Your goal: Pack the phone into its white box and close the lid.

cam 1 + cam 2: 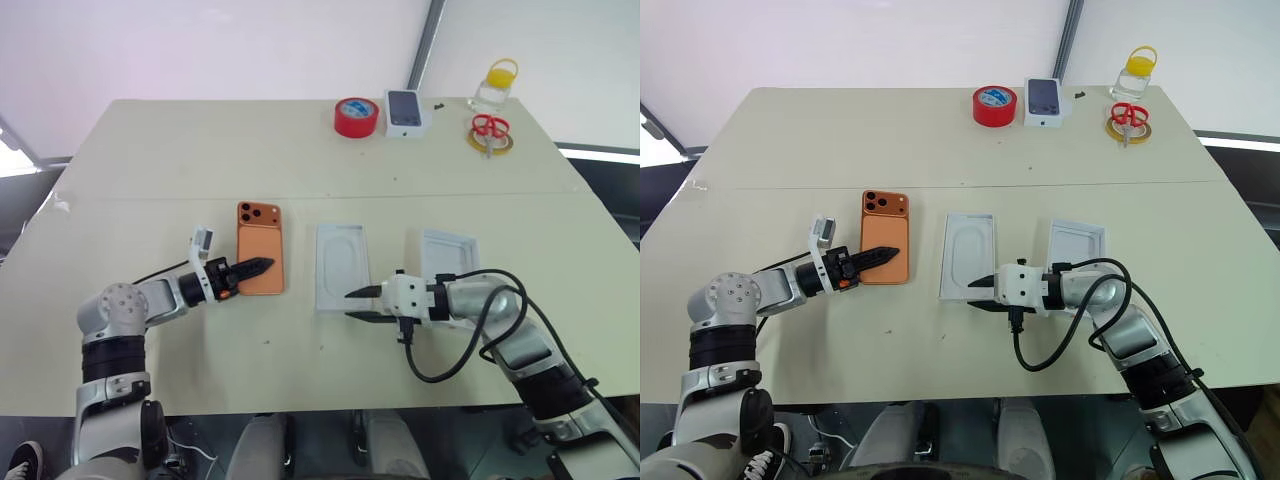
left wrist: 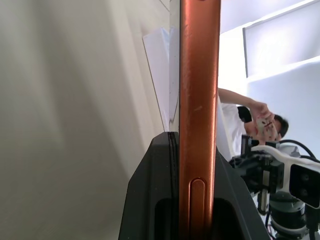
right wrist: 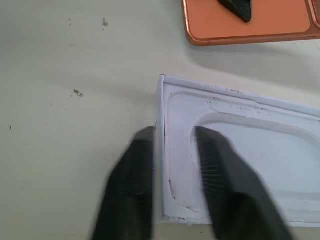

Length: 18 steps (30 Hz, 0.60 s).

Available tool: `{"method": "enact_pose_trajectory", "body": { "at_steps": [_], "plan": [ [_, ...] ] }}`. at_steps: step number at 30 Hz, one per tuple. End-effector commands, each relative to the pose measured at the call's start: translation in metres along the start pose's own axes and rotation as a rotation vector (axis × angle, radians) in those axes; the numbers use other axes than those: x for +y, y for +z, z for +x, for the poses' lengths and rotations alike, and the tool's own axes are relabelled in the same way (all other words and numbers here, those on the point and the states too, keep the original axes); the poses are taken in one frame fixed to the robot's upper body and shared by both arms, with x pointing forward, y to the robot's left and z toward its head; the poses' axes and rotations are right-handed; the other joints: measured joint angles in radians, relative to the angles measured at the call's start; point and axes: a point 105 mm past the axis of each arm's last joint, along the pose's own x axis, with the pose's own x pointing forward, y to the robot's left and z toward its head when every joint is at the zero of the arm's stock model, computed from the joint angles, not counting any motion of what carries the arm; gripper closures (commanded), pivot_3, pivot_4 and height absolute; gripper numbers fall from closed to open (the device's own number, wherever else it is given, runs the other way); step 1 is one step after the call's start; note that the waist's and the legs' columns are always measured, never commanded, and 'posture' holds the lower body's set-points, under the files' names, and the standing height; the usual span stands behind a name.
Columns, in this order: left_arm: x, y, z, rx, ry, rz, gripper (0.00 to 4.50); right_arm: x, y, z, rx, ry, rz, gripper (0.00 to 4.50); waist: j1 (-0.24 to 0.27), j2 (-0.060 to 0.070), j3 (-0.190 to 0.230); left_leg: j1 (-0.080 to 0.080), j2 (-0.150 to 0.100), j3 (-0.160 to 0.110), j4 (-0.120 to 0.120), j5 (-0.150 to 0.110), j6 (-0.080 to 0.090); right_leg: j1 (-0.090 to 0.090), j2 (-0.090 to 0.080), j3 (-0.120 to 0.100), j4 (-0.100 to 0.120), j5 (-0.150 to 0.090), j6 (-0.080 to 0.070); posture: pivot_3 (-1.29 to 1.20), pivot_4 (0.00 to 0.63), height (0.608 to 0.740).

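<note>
Altogether: one orange phone [image 1: 261,249], two white trays [image 1: 340,266] [image 1: 446,252], two tape rolls [image 1: 356,117].

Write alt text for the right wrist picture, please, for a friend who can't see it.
Two black fingers of the right gripper straddle the thin end wall of a shallow white box with an oval recess, on a beige table. Beyond it lies the orange phone, a black fingertip on it.
</note>
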Motion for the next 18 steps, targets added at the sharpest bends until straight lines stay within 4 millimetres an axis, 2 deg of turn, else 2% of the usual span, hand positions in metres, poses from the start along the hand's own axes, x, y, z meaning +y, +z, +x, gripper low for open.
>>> {"method": "enact_pose_trajectory", "body": {
  "at_steps": [1,14,18],
  "plan": [
    [-0.0112,0.0067,0.0009,-0.013,-0.043,0.033,4.5,0.0009,-0.0002,-0.0005,0.005,0.004,-0.011,3.26,0.0,0.0,0.0,0.0,0.0,0.0,0.0,0.0,0.0,0.0,0.0,0.0,0.0,0.0,0.0,0.0,0.15,0.74],
    [-0.0161,0.007,0.0049,-0.011,-0.056,0.02,4.5,0.0056,-0.0077,0.0038,0.029,0.023,0.008,3.26,0.0,0.0,0.0,0.0,0.0,0.0,0.0,0.0,0.0,0.0,0.0,0.0,0.0,0.0,0.0,0.0,0.15,0.74],
    [-0.0202,0.009,0.0063,-0.017,-0.068,0.018,4.5,0.0033,-0.0067,0.005,0.026,0.008,0.011,4.48,0.0,0.0,0.0,0.0,0.0,0.0,0.0,0.0,0.0,0.0,0.0,0.0,0.0,0.0,0.0,0.0,0.15,0.74]
  ]
}}
